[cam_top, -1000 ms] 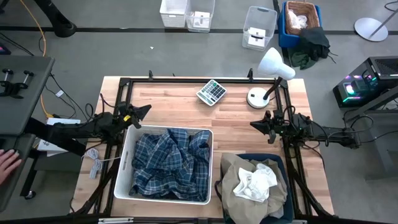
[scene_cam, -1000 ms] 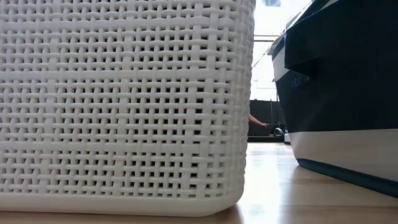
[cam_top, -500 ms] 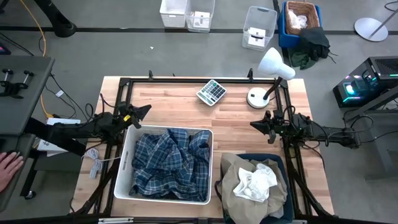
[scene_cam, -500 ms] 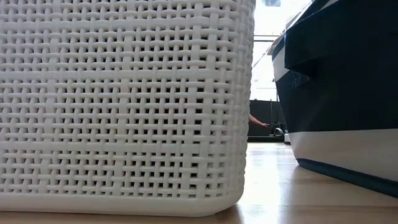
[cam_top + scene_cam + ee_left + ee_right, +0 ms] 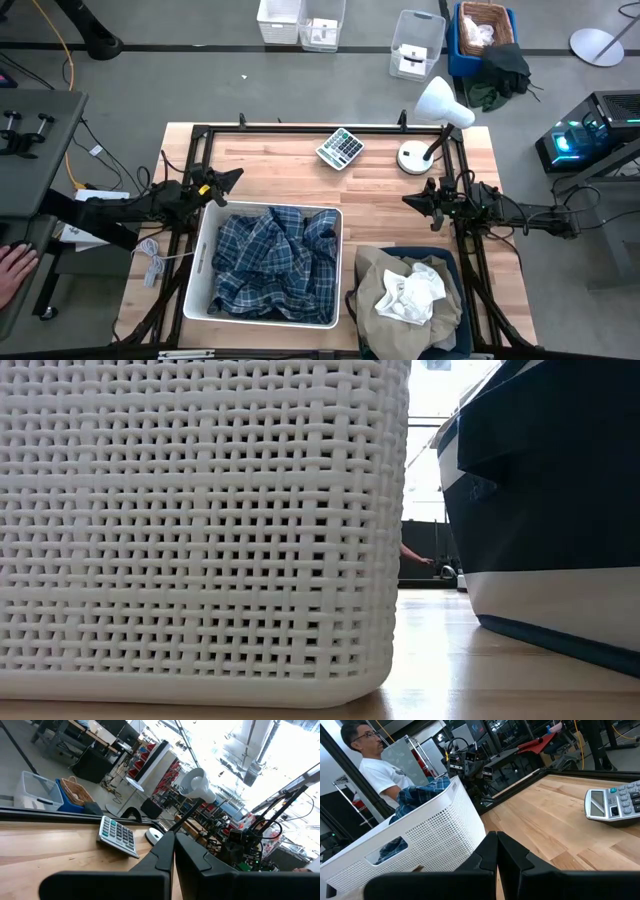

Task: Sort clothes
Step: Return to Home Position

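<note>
Nothing moved, left pincer, right pincer apparently closed, one plaid shirt in white bin

No legible txt anywhere; calculator keys too small.

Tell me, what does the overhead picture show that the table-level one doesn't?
Only overhead: the plaid shirt in the white basket, beige clothing and white clothing in the blue bin, a calculator, a lamp, the left claw and right claw, both shut, near the table sides. Only table-level: the basket's woven wall close up, and a sliver of room between the containers. Both: basket, bin, table.
</note>
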